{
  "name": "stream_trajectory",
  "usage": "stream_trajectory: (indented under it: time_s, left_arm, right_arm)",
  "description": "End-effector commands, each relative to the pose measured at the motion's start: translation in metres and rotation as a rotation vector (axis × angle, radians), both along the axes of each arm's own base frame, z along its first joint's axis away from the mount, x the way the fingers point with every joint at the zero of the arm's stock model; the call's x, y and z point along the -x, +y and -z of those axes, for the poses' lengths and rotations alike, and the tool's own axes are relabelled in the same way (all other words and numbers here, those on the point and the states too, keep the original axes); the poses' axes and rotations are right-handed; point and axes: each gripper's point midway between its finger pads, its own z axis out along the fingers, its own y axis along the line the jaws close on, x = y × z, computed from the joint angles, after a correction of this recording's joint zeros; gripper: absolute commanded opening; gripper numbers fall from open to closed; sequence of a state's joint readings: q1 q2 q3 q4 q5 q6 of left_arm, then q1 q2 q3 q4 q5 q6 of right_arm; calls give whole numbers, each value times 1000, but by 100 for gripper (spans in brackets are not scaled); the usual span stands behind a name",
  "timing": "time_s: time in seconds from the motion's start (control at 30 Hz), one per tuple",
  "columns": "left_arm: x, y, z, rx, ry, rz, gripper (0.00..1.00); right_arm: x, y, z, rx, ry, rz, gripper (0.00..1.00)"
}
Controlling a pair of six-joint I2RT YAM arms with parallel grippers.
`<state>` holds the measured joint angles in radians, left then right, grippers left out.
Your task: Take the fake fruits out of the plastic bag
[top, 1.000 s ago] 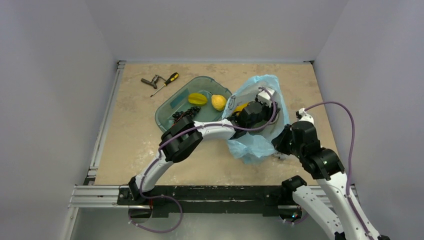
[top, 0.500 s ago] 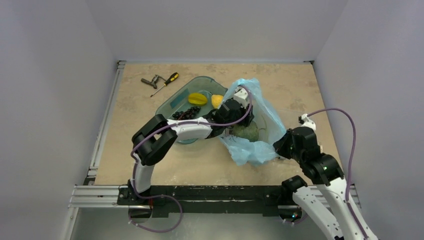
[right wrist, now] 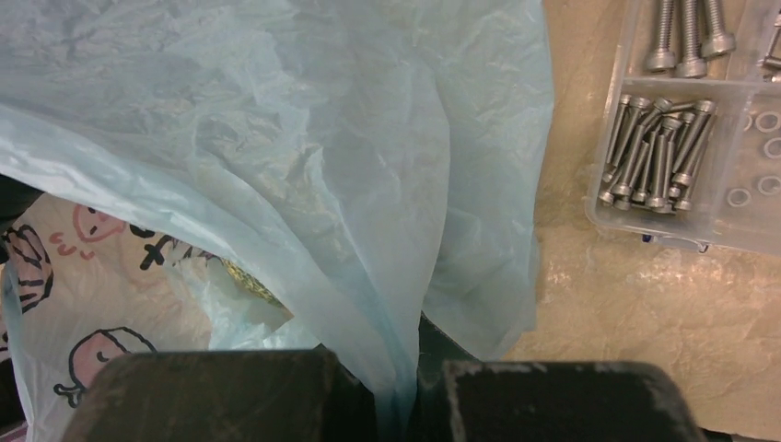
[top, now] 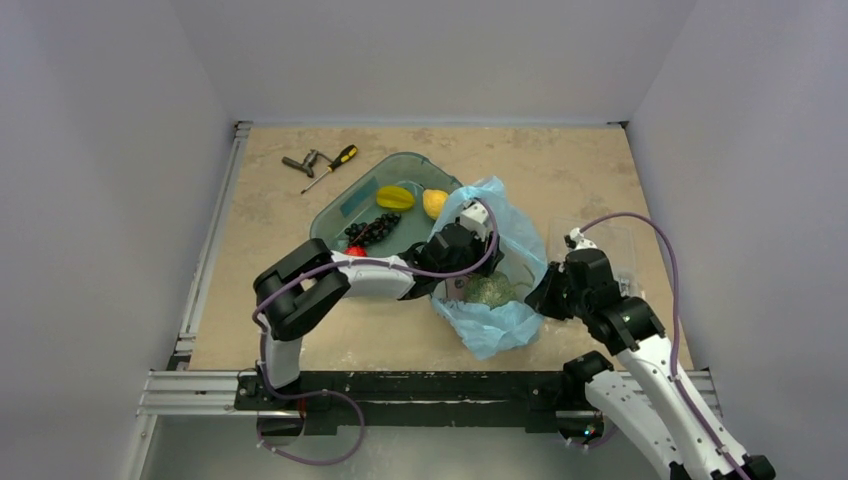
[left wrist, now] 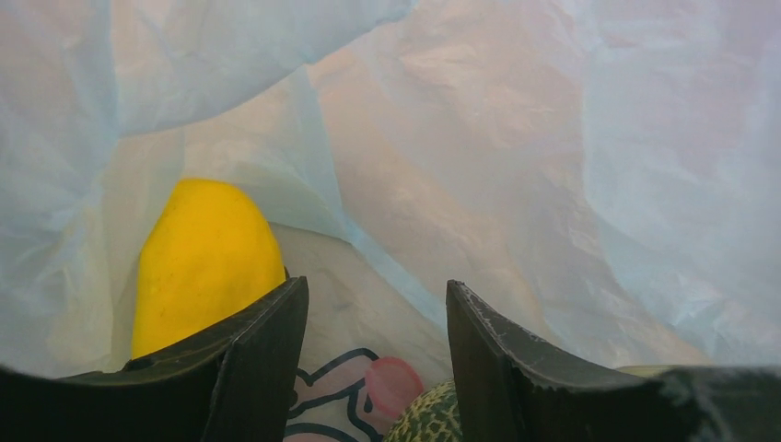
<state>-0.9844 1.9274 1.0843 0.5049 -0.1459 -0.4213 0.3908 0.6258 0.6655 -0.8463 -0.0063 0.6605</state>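
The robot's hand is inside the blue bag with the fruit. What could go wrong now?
The left gripper is open inside the plastic bag, so it might pinch plastic instead of fruit. The yellow mango sits beside its jaws, not between them, so closing could miss it. The right gripper pinches only a thin fold, which might slip or tear.

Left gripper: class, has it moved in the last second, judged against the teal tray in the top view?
Yes. The left gripper drew back leftward and nearer the robot, ending closer to the teal tray's right rim, still inside the plastic bag.
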Motion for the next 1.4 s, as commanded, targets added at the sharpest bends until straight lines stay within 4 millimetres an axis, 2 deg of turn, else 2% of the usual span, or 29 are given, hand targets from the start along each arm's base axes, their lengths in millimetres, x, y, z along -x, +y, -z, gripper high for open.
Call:
stream_trajectory:
  time_s: [0.0,0.17,0.3,0.43,0.67,0.8,0.97,1.13,1.27,1.37]
  left_arm:
    - [17,-3,-32,10,-53,57,58]
    - [31,-8,-78,65,-93,148,66]
    - [53,-12,-103,154,-129,266,71]
    - [77,-13,-121,250,-161,377,71]
    - [90,-8,-125,333,-169,415,70]
    - [91,-8,-119,356,-168,400,76]
    - [89,-26,-118,405,-142,402,77]
    - [81,-49,-113,427,-93,394,70]
    - [86,-59,-106,454,-55,432,70]
    - [90,-66,-104,482,-29,457,64]
  right_arm:
    - [3,14,0,-45,-31,-96,0]
    - [2,15,-7,-56,-65,-101,0]
    - [-3,13,-14,-43,-82,-92,0]
    - [-4,13,-17,-45,-95,-90,0]
    - [-2,12,-20,-48,-109,-89,0]
    - [-2,11,-24,-54,-122,-86,0]
    - [-1,10,-27,-50,-129,-85,0]
    - [-1,10,-31,-56,-138,-83,0]
    - [-1,11,-34,-65,-146,-84,0]
    - [-1,10,-35,-60,-150,-81,0]
